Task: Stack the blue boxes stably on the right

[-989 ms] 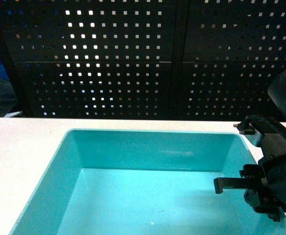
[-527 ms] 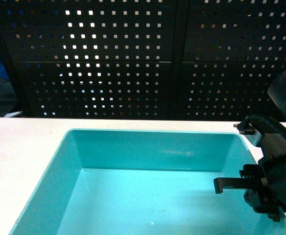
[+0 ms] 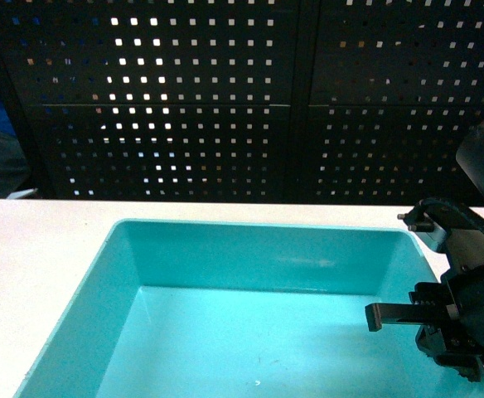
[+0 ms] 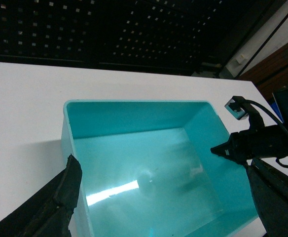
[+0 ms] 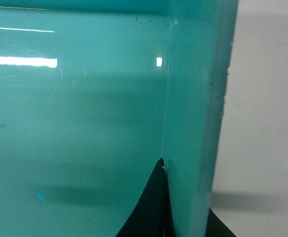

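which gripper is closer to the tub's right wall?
Right. The right gripper straddles the turquoise tub's right wall, one finger inside, one outside. The left gripper sits over the tub's left side.

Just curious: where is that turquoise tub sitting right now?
In the head view, the tub sits on the white table, the right end effector at its right wall.

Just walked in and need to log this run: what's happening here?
A turquoise tub sits on the white table. The right gripper straddles the tub's right wall, one finger inside and one outside, apparently gripping it. The left gripper hangs open over the tub's near side, not touching it. No second tub is in view, so nothing is stacked yet.
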### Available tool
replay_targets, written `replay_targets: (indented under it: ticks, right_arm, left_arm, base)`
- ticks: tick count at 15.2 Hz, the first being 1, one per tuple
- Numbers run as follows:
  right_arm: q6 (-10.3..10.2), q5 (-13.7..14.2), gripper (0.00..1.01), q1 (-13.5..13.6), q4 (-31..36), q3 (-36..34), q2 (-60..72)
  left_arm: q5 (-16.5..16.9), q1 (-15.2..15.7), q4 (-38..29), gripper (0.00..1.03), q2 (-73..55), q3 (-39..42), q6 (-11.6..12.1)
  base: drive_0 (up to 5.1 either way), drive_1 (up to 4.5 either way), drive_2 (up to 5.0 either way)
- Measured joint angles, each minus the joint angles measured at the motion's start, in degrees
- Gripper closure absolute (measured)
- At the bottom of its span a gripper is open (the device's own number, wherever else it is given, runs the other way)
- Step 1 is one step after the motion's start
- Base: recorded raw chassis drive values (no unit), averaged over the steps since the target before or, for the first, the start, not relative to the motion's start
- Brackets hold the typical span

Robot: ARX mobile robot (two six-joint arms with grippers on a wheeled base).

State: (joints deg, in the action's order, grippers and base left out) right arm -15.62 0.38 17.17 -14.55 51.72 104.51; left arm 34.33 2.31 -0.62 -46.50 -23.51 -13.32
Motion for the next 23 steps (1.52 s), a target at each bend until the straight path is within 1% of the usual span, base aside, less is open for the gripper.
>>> replay_targets:
  ticks: [5, 7, 8, 9, 10, 11, 12, 13, 15, 17, 18, 20, 21, 22, 23]
  right_arm:
    - [0.0, 0.0, 0.99, 0.0, 0.0, 0.0, 0.0]
    - [0.0, 0.0, 0.99, 0.0, 0.0, 0.0, 0.0]
    - [0.0, 0.0, 0.99, 0.0, 0.0, 0.0, 0.0]
    - [0.0, 0.0, 0.99, 0.0, 0.0, 0.0, 0.0]
    - [0.0, -0.2, 0.99, 0.0, 0.0, 0.0, 0.0]
    - [0.0, -0.2, 0.99, 0.0, 0.0, 0.0, 0.0]
    - [0.0, -0.2, 0.99, 0.0, 0.0, 0.0, 0.0]
    - [0.0, -0.2, 0.99, 0.0, 0.0, 0.0, 0.0]
    - [0.0, -0.2, 0.99, 0.0, 0.0, 0.0, 0.0]
    - [0.0, -0.2, 0.99, 0.0, 0.0, 0.0, 0.0]
    - [0.0, -0.1, 0.99, 0.0, 0.0, 0.0, 0.0]
    - [0.0, -0.2, 0.99, 0.0, 0.0, 0.0, 0.0]
    - [0.0, -0.2, 0.99, 0.0, -0.1, 0.0, -0.1]
    - [0.0, -0.2, 0.99, 0.0, -0.1, 0.0, -0.1]
    - [0.0, -0.2, 0.99, 0.0, -0.1, 0.0, -0.1]
  left_arm:
    - [0.0, -0.1, -0.4, 0.05, -0.1, 0.0, 0.0]
    - [0.0, -4.3, -3.9, 0.05, -5.4, -1.2, -0.2]
    - [-1.1, -7.0, -3.1, 0.05, -9.0, -2.2, 0.3]
    - [-2.2, -8.9, -3.6, 0.05, -12.3, -2.5, 1.1]
    - [-4.4, -11.3, -4.5, 0.05, -17.1, -2.6, 2.8]
    - [-8.0, -12.6, -5.6, 0.05, -22.6, -3.1, 5.0]
    - [-10.3, -12.5, -5.3, 0.05, -25.5, -4.4, 6.2]
    - [-10.9, -12.0, -3.8, 0.05, -27.2, -6.1, 6.6]
    - [-14.1, -9.5, -5.6, 0.05, -29.5, -11.3, 6.7]
    - [-14.8, -8.2, -1.4, 0.05, -31.1, -14.7, 6.9]
    - [-16.8, -8.0, -1.1, 0.05, -33.5, -14.3, 7.5]
    - [-18.8, -8.2, -5.3, 0.05, -37.7, -13.1, 9.4]
    - [-19.9, -8.7, -7.2, 0.05, -39.1, -12.7, 10.9]
    - [-20.2, -9.3, -8.6, 0.05, -40.1, -12.7, 12.1]
    - [-20.1, -9.7, -9.1, 0.05, -41.1, -12.7, 12.9]
  base:
    - [0.0, 0.00, 0.0]
    - [0.0, 0.00, 0.0]
    - [0.0, 0.00, 0.0]
    - [0.0, 0.00, 0.0]
    - [0.0, 0.00, 0.0]
    - [0.0, 0.00, 0.0]
    - [0.0, 0.00, 0.0]
    - [0.0, 0.00, 0.0]
    - [0.0, 0.00, 0.0]
    - [0.0, 0.00, 0.0]
    - [0.0, 0.00, 0.0]
    - [0.0, 0.00, 0.0]
    - [0.0, 0.00, 0.0]
    - [0.0, 0.00, 0.0]
    - [0.0, 0.00, 0.0]
